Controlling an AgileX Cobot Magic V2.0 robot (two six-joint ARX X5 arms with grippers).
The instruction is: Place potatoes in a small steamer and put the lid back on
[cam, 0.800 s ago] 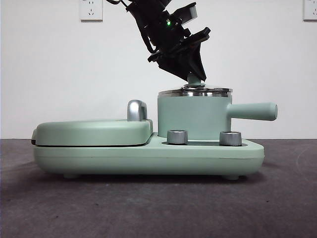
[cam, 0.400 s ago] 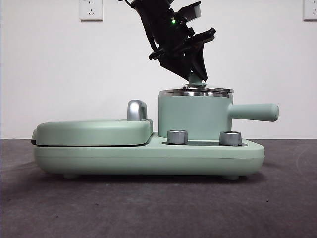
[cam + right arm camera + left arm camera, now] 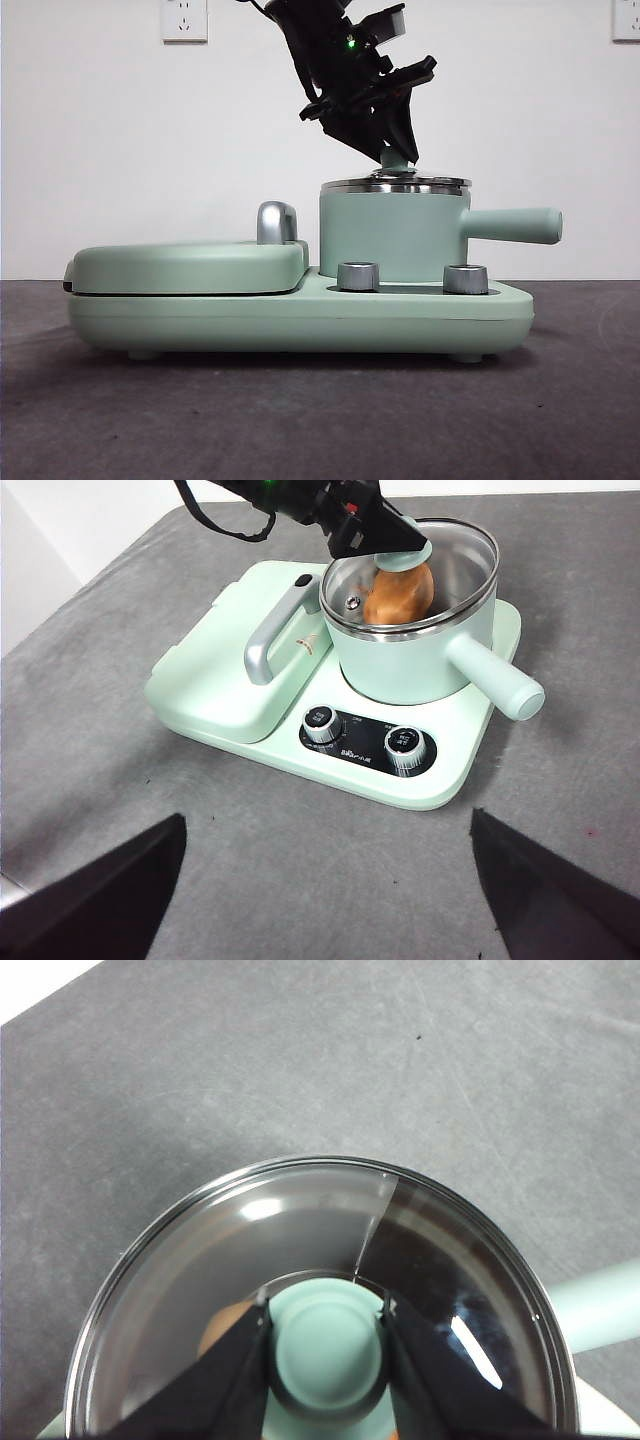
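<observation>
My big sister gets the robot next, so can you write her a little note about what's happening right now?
Left gripper: shut on the lid's knob.
Right gripper: open, waiting away from the cooker, holding nothing.
Potato: inside the small steamer.
Lid: sitting on the steamer's rim, looks level from the front.
Done: potato in, lid back on.
Left: open the left gripper and lift the arm away.
</observation>
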